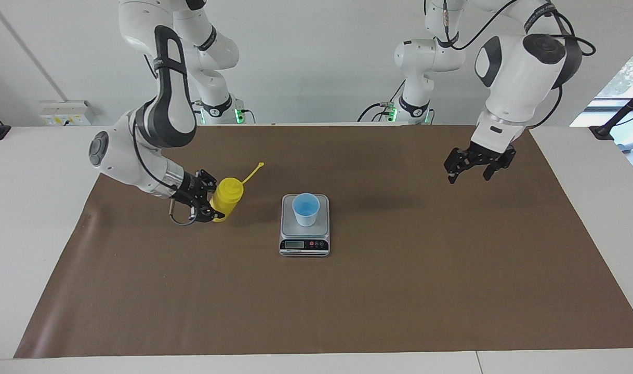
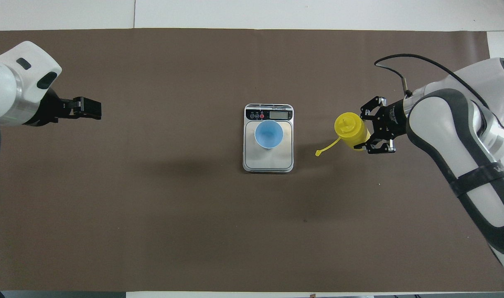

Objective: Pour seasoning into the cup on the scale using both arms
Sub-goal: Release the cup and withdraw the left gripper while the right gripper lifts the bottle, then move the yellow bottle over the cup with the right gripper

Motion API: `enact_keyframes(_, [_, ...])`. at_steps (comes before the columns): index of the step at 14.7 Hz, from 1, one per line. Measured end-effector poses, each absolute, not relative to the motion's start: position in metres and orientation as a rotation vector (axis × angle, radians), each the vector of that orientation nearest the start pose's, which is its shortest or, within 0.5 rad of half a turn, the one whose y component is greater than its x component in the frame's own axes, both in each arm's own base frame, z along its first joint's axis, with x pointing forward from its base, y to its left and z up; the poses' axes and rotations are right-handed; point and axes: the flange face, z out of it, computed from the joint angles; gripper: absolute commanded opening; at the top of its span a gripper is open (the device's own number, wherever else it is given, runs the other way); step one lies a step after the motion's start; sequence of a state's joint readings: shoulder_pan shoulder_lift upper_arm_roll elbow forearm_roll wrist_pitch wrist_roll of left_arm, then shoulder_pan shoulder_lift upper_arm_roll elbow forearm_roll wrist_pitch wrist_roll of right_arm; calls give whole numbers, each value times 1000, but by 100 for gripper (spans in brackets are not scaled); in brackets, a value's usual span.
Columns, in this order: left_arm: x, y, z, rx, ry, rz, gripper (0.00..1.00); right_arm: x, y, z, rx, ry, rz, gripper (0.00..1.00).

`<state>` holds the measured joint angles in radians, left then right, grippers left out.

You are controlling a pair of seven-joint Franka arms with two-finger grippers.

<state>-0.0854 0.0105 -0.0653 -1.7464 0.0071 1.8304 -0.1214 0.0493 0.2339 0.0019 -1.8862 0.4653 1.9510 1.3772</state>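
The light-blue cup stands upright on the silver scale in the middle of the mat. My right gripper is shut on the yellow seasoning bottle. It holds the bottle tilted over the mat, beside the scale toward the right arm's end. The bottle's cap strap sticks out toward the scale. My left gripper hangs open and holds nothing. It is over the mat toward the left arm's end, well away from the cup.
A brown mat covers most of the white table. The scale's black display strip faces away from the robots. A dark stand sits at the table's corner near the left arm's base.
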Motion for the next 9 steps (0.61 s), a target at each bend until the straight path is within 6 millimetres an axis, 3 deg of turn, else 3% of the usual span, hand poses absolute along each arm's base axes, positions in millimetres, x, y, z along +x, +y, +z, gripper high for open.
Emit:
enact_keyframes(2, [568,-64,578,-3138,86,-96,100,597,94,390,-2157,2030,484,0])
enact_keyframes(4, [566,-55,591,-3136,99,-82,100,599,122,403,-2236,2026,386,0])
enact_keyframes(9, [559,-53,611,-3134,120,-25,100,602,158,419,-2372,2018,185,0])
